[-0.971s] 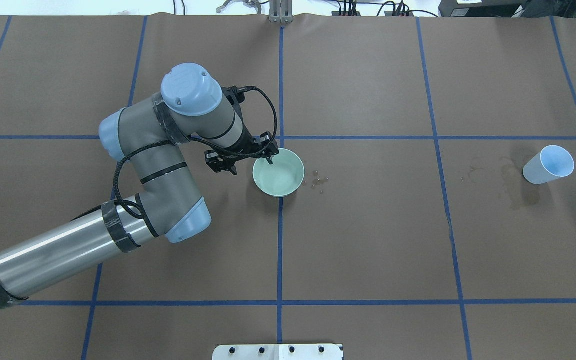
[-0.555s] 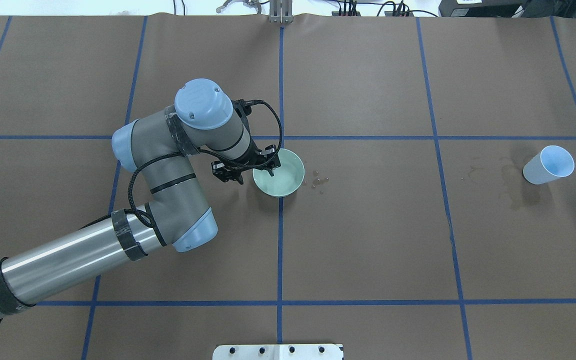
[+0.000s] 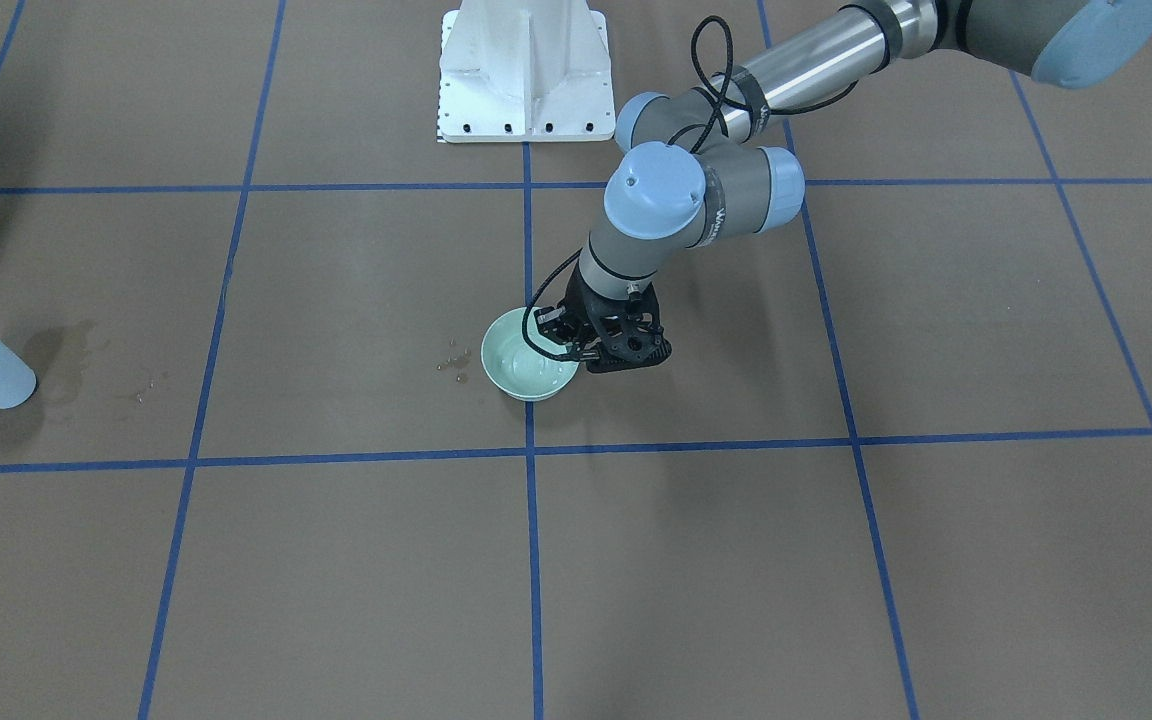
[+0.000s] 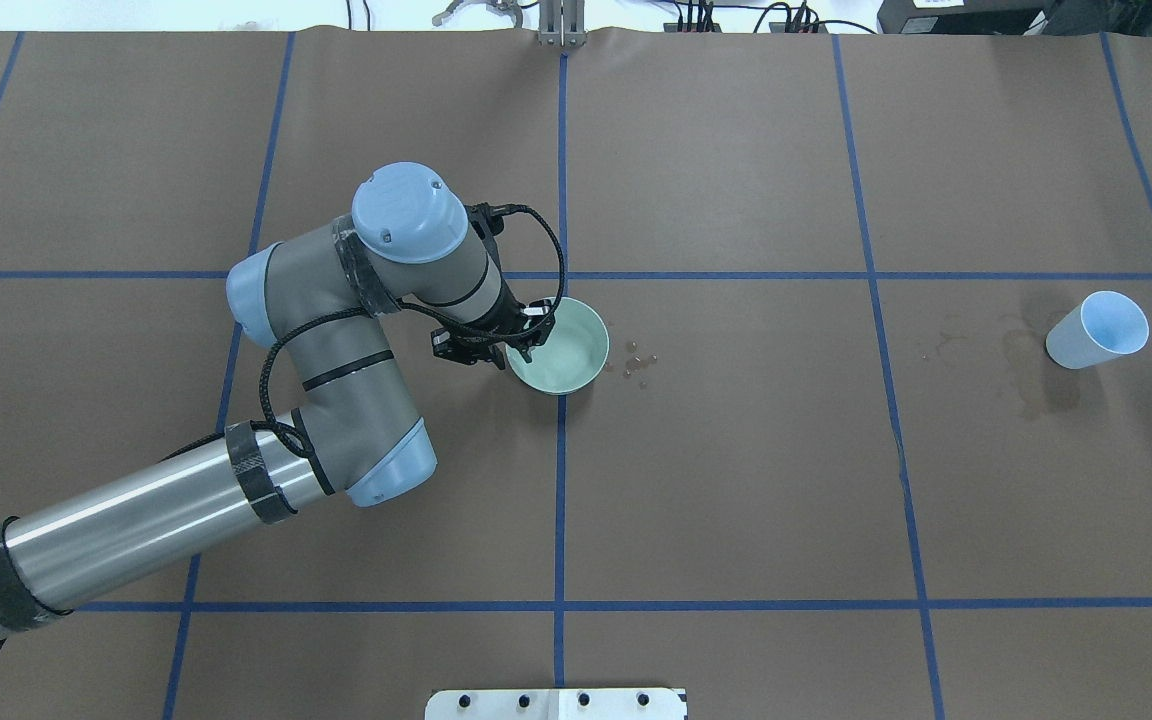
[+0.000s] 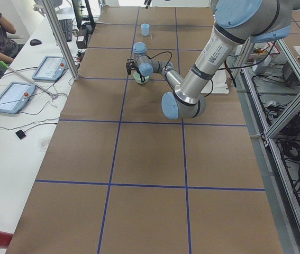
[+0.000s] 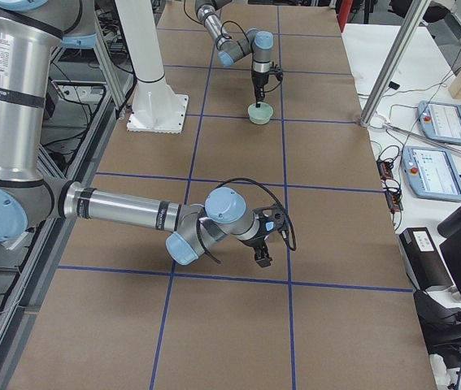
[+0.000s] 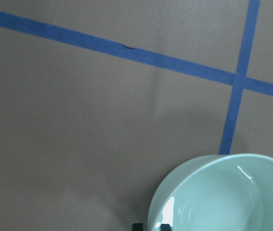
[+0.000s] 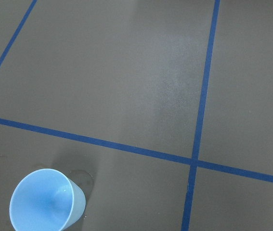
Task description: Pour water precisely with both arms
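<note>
A pale green bowl [image 4: 568, 350] stands at the table's middle and holds a little water, seen as white glints [image 7: 167, 211] and faint ripples [image 3: 519, 358]. My left gripper [image 4: 526, 338] points down at the bowl's left rim, one finger inside and one outside, shut on the rim; it also shows in the front view [image 3: 568, 345]. A light blue cup [image 4: 1096, 330] stands upright at the far right and looks empty in the right wrist view [image 8: 47, 201]. My right gripper [image 6: 261, 258] shows only in the exterior right view, low over the table; it is open.
Several spilled drops [image 4: 639, 362] lie just right of the bowl. Wet stains [image 4: 1031, 360] mark the brown paper left of the cup. The white pedestal [image 3: 521, 70] stands at the table's robot-side edge. Blue tape lines cross the table.
My left arm has moved right and down toward the bowl. Its fingers, spread over the rim before, have closed on the bowl's left rim. The bowl and cup have not moved.
</note>
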You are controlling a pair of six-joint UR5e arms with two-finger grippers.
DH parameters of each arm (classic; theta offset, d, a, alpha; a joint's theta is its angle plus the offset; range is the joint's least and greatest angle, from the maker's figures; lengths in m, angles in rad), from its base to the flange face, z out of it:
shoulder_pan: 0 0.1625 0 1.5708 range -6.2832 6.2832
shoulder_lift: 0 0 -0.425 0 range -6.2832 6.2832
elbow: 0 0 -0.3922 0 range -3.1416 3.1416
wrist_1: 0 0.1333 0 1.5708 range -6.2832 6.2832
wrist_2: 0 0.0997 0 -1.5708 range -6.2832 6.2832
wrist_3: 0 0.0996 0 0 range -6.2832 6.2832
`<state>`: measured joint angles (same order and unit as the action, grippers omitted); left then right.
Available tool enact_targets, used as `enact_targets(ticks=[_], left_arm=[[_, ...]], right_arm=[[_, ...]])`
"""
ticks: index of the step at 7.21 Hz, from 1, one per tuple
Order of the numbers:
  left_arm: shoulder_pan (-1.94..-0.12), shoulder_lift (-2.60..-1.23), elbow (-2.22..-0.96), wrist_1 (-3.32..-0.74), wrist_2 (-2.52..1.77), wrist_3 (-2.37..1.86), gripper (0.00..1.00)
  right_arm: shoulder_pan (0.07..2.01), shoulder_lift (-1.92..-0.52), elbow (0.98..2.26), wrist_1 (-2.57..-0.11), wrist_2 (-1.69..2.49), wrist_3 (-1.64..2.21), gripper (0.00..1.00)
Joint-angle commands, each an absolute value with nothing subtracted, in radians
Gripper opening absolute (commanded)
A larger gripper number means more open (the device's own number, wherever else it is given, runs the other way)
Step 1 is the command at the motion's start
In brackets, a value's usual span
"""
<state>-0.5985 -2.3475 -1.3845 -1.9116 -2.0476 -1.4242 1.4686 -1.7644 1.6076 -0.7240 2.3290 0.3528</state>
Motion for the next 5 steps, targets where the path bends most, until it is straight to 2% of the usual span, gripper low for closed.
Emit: enact_targets(ticks=[1,3,5], left_arm=[[-0.708,-2.242,-1.518,-1.908,-2.188,-1.37,0.0],[-0.871,-1.944,-1.716,-1.908,-2.353,-1.149,0.0],[-0.993,-1.705,-1.756,-1.911,-2.408,-0.807,0.0]], right_arm=[[1.463,-1.763,1.606,-0.726,2.329,0.353,1.0],[1.463,-1.763,1.606,-0.726,2.326,0.353,1.0],[1.463,-1.752,1.606,-0.726,2.327,0.353,1.0]])
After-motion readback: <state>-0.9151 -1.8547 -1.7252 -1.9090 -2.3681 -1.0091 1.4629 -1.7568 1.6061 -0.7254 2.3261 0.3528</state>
